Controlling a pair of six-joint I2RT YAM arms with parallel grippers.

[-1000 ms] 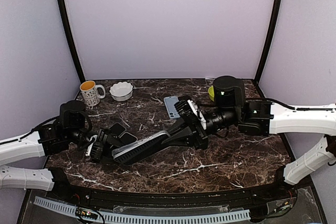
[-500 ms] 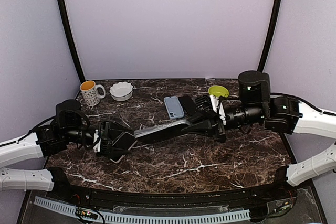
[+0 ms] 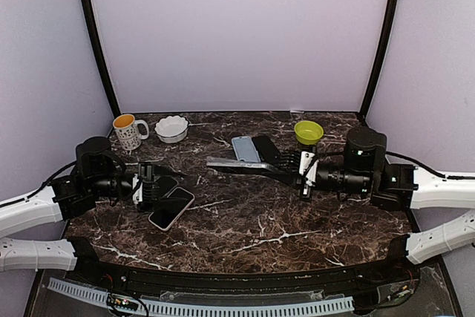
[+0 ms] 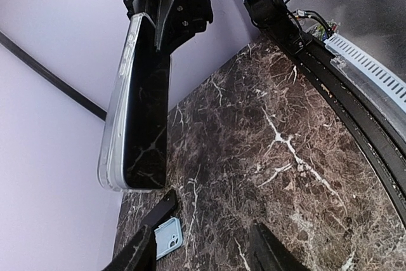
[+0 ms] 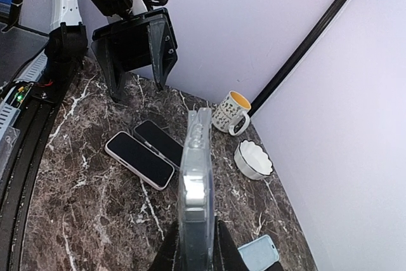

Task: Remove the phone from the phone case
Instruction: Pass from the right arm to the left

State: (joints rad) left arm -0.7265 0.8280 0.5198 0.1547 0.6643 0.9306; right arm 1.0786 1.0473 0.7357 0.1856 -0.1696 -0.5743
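1. Far left, a speckled mug [image 3: 128, 132] stands upright with an orange-yellow inside; its pattern is too small to read.
2. Left claw [image 3: 156, 183] hovers high with its fingers spread, nothing between them.
3. There's a phone [image 3: 171, 208], not the one still in its case! It lies flat and screen-up on the marble desk [image 3: 245, 235], just near of that claw. It has a pale rim, and its long axis runs diagonally from near-left to far-right.
4. A second, dark phone [image 5: 158, 143] lies parallel right beside it.
5. The white scalloped bowl [image 3: 171, 128] sits at the back, next to the mug.
6. Centre stage: the phone case [image 3: 237, 164], with a clear rim and a dark glossy face, is held off the desk. Its long axis runs across the desk and its free end points left.
7. Behind it, a light-blue case [image 3: 244, 151] lies flat.
8. The green bowl [image 3: 308, 132] sits at the back right.
9. Right claw [image 3: 297, 171] is pressed tight on the phone case's right end.
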